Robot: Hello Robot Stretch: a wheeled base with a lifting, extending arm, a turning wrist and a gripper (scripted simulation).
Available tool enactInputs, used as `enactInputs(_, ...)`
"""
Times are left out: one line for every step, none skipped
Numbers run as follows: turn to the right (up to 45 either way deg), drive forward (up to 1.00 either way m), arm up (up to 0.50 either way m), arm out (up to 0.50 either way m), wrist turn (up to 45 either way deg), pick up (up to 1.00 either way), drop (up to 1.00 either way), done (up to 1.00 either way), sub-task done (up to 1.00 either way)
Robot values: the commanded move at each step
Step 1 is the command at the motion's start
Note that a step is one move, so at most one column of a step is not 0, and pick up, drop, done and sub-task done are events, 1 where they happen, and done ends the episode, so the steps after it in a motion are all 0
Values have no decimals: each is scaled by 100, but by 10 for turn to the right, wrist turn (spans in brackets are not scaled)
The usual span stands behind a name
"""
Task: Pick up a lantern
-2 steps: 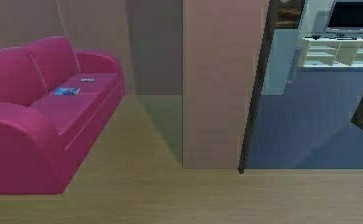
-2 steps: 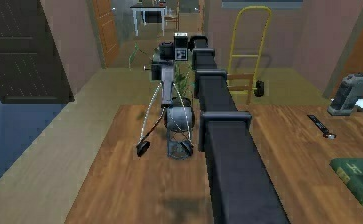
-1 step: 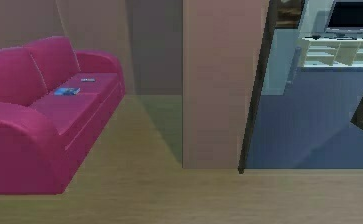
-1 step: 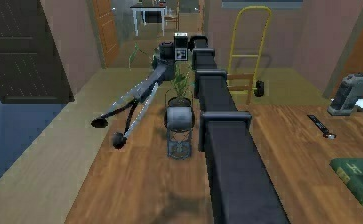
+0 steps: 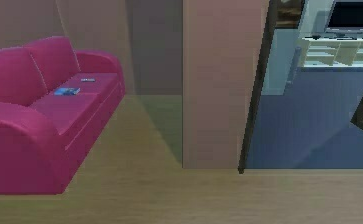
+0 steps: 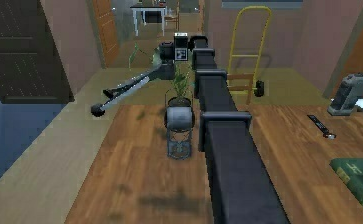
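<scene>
Gripper [image 6: 105, 103] reaches past the wooden table's [image 6: 119, 170] edge with only bare floor behind its fingertips, so it holds nothing. Nearer, the lantern [image 6: 179, 128] stands upright on that table, just beside the arm [image 6: 224, 140]. It is a small dark caged body, probably light and stiff with breakable panes, and best taken by its rounded top. Beyond it are a potted plant [image 6: 177, 90] and a yellow hand truck [image 6: 247, 50].

Dark square arm [image 6: 224, 130] extended far out, thin fingers [image 6: 124, 92] slanting toward the arm side view's lower left
</scene>
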Motion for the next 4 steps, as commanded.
enactInputs(0,0,0,0,450,0,0,0,0)
enactInputs(0,0,0,0,360,0,0,0,0)
enactInputs(0,0,-26,0,0,0,0,0,0)
enactInputs(0,0,0,0,0,100,0,0,0)
